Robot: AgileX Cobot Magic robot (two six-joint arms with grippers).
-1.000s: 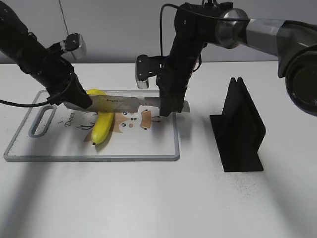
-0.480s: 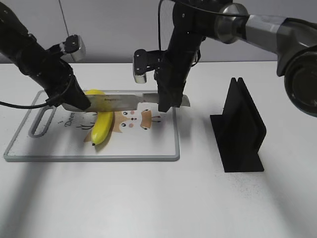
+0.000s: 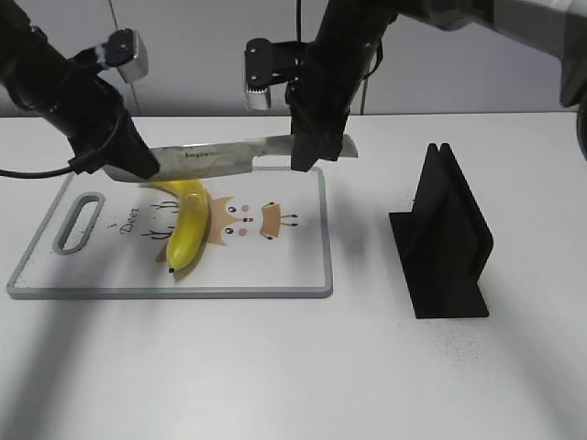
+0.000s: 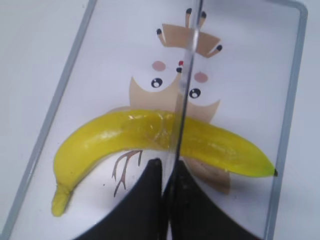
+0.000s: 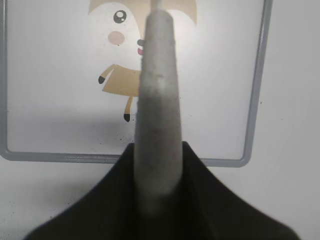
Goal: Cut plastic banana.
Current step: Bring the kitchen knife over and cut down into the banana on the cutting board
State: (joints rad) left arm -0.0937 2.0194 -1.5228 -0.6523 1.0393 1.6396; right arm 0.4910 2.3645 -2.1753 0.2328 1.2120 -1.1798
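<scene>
Banana: the plastic banana [image 3: 188,226] lies flat on the cutting board [image 3: 303,275], left of its printed deer.
Knife: the knife [image 3: 240,156] hangs above the banana, blade crossing its long axis.
Left gripper [image 3: 128,170]: clamped on the blade end, nearer the banana.
Right gripper [image 3: 307,154]: clamped on the handle end.
Next: further up, I'd say.

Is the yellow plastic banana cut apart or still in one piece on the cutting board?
One piece: the yellow plastic banana shows no gap in the left wrist view, and the steel knife is above it.
</scene>
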